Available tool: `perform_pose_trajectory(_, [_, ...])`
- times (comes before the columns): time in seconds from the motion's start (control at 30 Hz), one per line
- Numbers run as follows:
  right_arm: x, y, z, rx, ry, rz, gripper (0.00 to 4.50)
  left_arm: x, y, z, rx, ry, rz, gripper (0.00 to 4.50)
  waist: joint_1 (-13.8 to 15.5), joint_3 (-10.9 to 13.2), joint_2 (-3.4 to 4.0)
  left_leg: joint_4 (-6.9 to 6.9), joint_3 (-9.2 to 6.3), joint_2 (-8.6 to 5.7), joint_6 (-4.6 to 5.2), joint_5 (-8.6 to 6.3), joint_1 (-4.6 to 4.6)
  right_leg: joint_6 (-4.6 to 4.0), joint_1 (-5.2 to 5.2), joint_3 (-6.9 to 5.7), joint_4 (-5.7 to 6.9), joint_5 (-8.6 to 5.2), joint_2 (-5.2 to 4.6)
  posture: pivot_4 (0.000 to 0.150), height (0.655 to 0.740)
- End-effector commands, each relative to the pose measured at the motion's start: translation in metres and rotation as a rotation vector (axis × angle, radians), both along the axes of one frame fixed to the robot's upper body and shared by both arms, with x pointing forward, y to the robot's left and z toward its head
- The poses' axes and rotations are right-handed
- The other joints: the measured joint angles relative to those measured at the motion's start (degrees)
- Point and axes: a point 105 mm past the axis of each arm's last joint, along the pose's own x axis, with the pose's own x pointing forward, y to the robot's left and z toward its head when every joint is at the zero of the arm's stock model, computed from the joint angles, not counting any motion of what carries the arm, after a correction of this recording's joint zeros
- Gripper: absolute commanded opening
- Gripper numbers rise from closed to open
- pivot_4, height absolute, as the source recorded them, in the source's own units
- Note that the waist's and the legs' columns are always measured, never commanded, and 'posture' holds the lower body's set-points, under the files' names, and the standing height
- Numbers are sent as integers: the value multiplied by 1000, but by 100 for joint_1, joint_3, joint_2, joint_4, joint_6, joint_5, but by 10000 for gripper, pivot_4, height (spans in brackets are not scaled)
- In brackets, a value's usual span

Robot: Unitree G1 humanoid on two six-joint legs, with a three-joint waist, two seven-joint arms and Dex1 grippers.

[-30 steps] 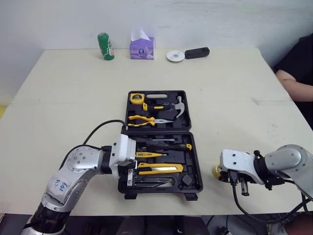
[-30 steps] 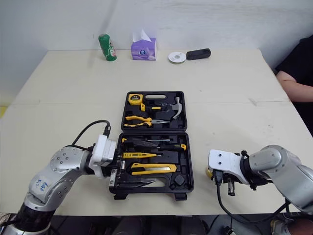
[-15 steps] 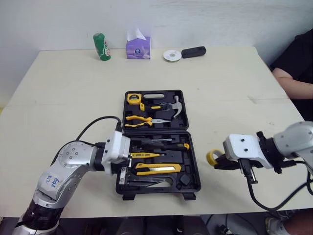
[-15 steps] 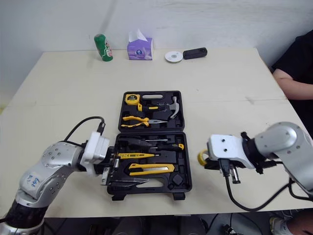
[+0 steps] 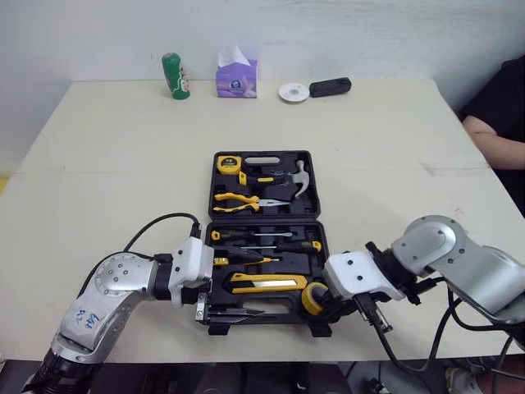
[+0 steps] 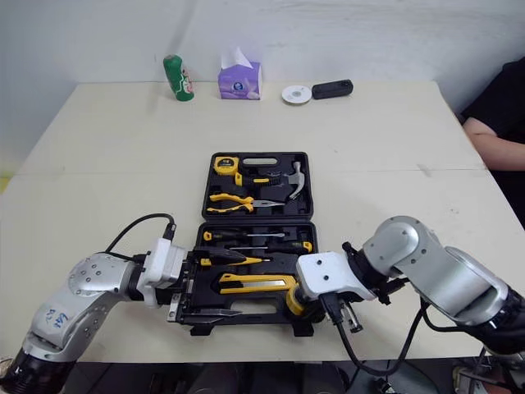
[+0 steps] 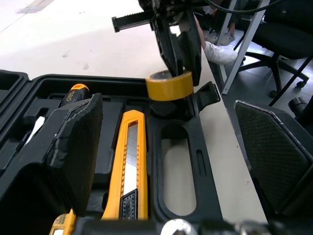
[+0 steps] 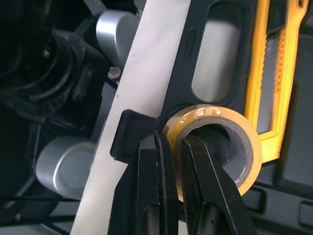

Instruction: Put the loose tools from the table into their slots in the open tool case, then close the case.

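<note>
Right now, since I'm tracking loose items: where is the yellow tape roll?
In the head views the yellow tape roll is pinched in the right gripper at the tool case's near right corner, just right of the yellow utility knife.

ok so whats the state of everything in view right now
tool case: open, lid flat on the table
tape roll: gripped, held over the case's near right corner
right jaws: shut on the tape roll's wall
left jaws: open, at the case's near left edge
utility knife: lying in its slot
green can: upright
</note>
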Motion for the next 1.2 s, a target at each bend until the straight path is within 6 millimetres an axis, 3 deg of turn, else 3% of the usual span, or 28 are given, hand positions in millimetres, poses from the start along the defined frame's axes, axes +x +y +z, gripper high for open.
perform_pose_trajectory(0.03, [6,7,0,-16,-50,8,253,-5,1,4,7,-22,6,45000,-8,0,0,3,0,0,0,0,0,0,0,1,4,0,0,1500,7400])
perform_pose_trajectory(0.4, [9,-10,-17,-142,-18,-53,253,-4,3,2,17,-19,19,45000,-3,0,0,14,0,-1,1,-1,-8,-1,-5,2,9,0,-1,1500,7400])
perform_pose_trajectory(0.87, [1,-13,-22,-188,8,-43,253,-4,4,-1,31,-15,22,45000,9,0,0,20,-1,-3,3,-2,-9,-1,-5,2,12,0,-2,1500,7400])
perform_pose_trajectory(1.2, [8,-14,-25,-197,-28,-55,253,-2,3,-1,32,-18,25,45000,8,0,0,19,-1,-3,4,-3,-10,-1,-4,2,10,0,-2,1500,7400])
